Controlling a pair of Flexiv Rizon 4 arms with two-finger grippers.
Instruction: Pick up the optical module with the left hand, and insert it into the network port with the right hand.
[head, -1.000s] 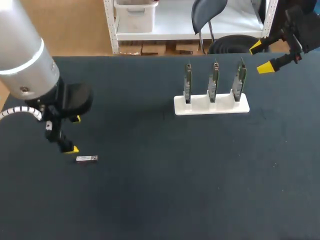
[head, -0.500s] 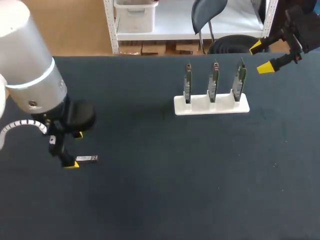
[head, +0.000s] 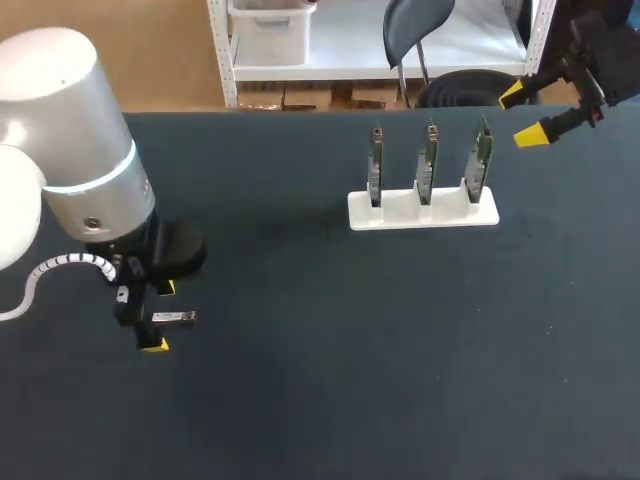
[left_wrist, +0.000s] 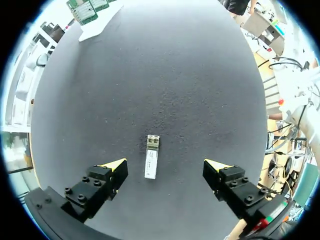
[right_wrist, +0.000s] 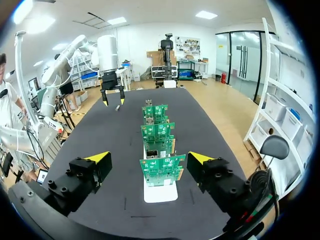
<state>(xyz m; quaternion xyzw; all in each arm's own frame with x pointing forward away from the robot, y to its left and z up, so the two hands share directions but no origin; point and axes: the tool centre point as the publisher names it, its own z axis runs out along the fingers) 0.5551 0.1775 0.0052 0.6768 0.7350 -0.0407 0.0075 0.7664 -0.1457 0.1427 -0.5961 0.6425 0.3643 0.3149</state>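
White stand (head: 400, 216) holds three upright green boards (head: 427, 165).

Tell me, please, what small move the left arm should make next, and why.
Probably lower the left gripper around the optical module and shut on it. Its fingers stand open on either side of the module, which lies flat on the table, touched by neither. How high the tips hang above the table I cannot tell.

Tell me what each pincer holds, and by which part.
Nothing is held. The left pincer stands open astride the optical module, which lies on the table touching neither finger. The right pincer is open and empty.
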